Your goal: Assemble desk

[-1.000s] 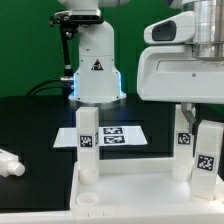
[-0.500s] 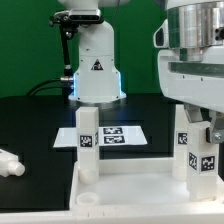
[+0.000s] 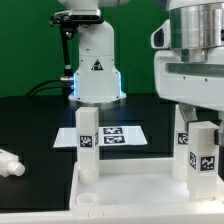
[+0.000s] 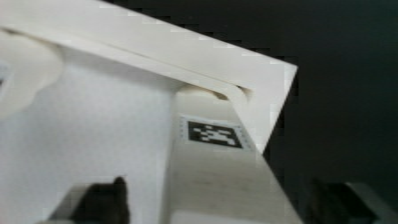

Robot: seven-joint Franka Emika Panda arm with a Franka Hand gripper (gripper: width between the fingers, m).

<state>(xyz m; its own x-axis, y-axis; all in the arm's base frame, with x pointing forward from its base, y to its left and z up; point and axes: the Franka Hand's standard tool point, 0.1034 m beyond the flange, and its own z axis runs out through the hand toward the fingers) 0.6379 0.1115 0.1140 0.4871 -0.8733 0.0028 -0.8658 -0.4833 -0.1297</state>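
From my station, the end effector (image 4: 219, 200) reads as open. In the wrist view its two dark fingers (image 4: 111, 203) stand on either side of an upright white leg with a clear gap on each flank, so nothing is gripped. That leg carries a black-and-white square tag on the face towards the camera and sits right at a corner of the desk panel (image 4: 98, 110).

In the exterior view the desk fills the foreground from roughly 4 to 7 o'clock. Its desk panel (image 3: 130, 195) lies flat on the black tabletop (image 3: 35, 120), rim up. Three legs stand upright on it. The left leg (image 3: 88, 143) rises at the panel's 10 o'clock corner with its tag facing me. The far right leg (image 3: 184, 140) and the near right leg (image 3: 205, 152) stand close together at about 3 o'clock of the frame, both tagged. The arm's big white wrist housing hangs directly over that pair, at 1 to 2 o'clock, and the end effector comes down around the top of the near right leg. From this angle I cannot tell whether anything touches.

A loose white part (image 3: 10, 163) lies on its side on the tabletop at 9 o'clock, off the panel and partly cut by the frame edge.

Behind the panel, at the centre of the frame, the marker board (image 3: 112, 135) lies flat. Past it at 12 o'clock stands the white robot base (image 3: 97, 70) with its triangle logo.
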